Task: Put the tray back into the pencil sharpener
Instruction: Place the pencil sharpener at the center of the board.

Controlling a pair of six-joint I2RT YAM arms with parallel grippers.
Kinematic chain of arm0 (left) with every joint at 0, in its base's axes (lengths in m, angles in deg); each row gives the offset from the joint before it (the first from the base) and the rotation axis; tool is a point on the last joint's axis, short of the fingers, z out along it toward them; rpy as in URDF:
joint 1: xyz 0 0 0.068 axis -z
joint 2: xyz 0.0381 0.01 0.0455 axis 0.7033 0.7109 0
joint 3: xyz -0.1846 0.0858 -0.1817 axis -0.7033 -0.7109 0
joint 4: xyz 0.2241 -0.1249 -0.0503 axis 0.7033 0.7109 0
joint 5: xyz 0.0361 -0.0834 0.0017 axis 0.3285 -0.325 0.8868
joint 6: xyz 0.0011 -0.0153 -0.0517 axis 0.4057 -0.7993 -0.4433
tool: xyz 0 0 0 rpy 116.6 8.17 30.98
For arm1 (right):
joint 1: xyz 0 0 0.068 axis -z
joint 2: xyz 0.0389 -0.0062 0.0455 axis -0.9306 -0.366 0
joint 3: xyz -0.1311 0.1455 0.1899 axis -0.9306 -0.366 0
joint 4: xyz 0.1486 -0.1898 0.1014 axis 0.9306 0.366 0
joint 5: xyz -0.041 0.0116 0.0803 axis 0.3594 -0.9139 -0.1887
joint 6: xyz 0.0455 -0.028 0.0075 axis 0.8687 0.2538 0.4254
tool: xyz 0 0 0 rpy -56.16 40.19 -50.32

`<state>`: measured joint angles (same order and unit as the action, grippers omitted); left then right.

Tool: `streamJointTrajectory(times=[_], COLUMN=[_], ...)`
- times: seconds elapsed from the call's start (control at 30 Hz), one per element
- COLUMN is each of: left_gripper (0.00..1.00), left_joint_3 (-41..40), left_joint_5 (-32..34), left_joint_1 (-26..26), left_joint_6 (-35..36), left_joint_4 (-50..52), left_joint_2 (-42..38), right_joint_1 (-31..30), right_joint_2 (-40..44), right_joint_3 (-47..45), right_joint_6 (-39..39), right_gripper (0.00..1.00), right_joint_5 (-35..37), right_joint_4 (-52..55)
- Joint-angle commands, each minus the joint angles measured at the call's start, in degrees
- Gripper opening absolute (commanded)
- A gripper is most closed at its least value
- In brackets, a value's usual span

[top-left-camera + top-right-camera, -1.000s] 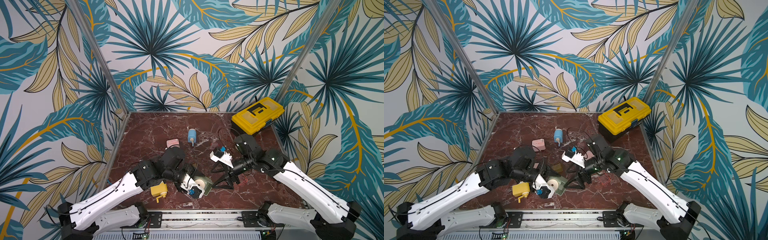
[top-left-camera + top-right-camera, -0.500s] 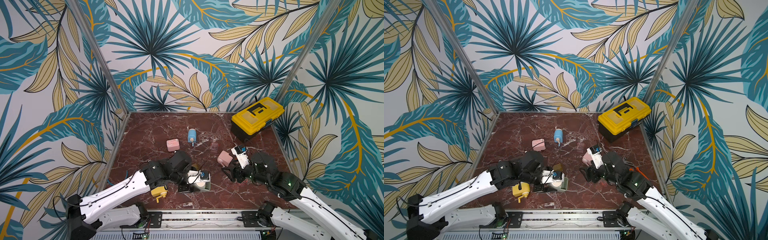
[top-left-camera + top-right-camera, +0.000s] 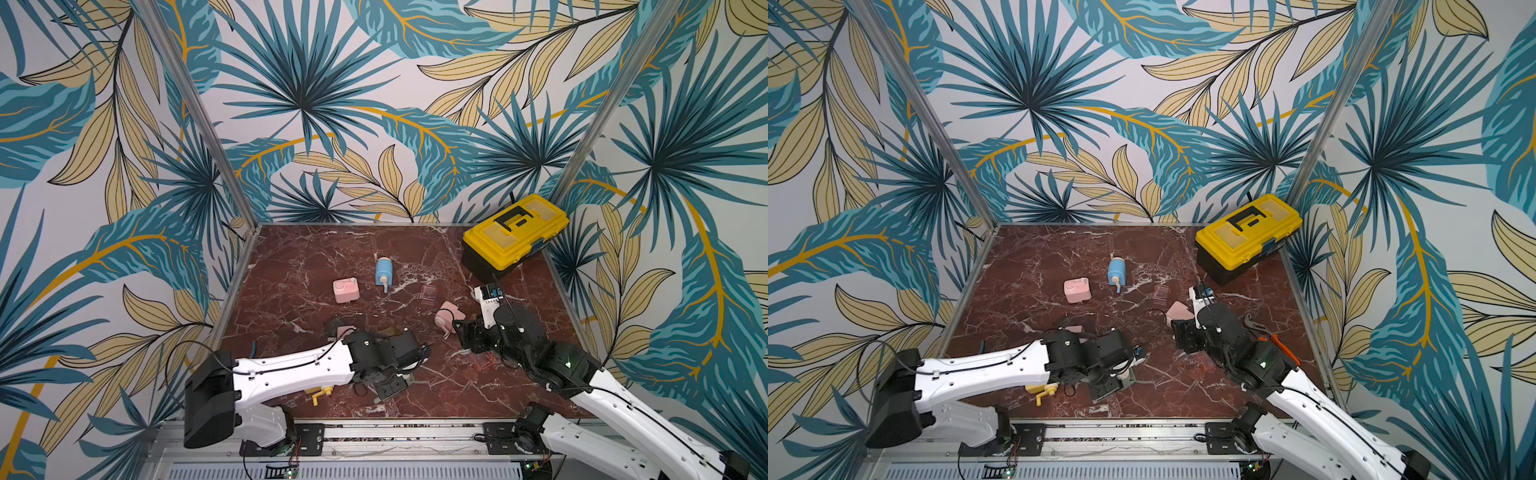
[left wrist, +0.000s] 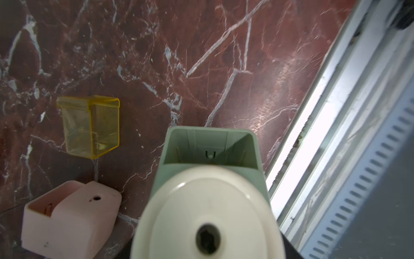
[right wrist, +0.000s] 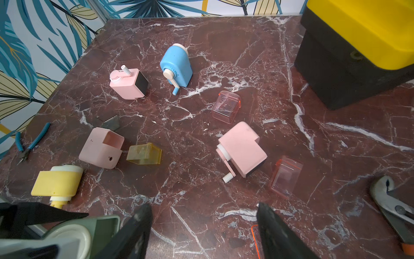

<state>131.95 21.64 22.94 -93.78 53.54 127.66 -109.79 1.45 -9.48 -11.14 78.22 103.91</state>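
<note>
- Our left gripper is closed around the green sharpener, with a black finger on either side of it.
- The sharpener's long axis runs straight out along the fingers. Its round cream face with the pencil hole looks back at the wrist.
- Its empty slot sits at the end farthest from the wrist, and we can see into its open mouth from there.
- We cannot tell whether the sharpener rests on the table or hangs just above it.
- Our right gripper stands wide open and has hold of nothing.
- A red tray lies on its side just past one of its fingertips, with its long axis running away from the gripper.
- That tray is just beside a pink sharpener, whose crank points back toward the gripper.
- A thin orange edge shows against the inner side of one finger, but too little shows to tell what it is.
- A yellow tray lies off to the side of our left gripper, apart from the green sharpener. Its long axis is about parallel to the sharpener's, and its lipped end points away from the wrist.
</note>
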Motion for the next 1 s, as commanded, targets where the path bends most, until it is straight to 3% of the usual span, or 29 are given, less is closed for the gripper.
streamJointTrajectory(times=[0.0, 0.43, 0.97], left_gripper=[0.34, 0.37, 0.42], left_joint_3=[5.72, 18.62, 19.14], left_joint_5=[5.08, 0.25, 2.55], left_joint_1=[0.12, -1.52, -4.88], left_joint_6=[0.55, 7.52, 12.42], left_joint_4=[9.20, 20.01, 21.36], left_joint_2=[4.45, 17.55, 24.54], right_joint_1=[-0.10, -0.07, -0.10], right_joint_2=[1.36, 5.86, 9.04], right_joint_3=[-0.53, -1.95, -1.81], right_joint_6=[0.87, 1.58, 1.47], right_gripper=[0.75, 0.73, 0.72], right_joint_5=[1.84, 1.40, 5.11], right_joint_4=[1.61, 4.30, 8.48])
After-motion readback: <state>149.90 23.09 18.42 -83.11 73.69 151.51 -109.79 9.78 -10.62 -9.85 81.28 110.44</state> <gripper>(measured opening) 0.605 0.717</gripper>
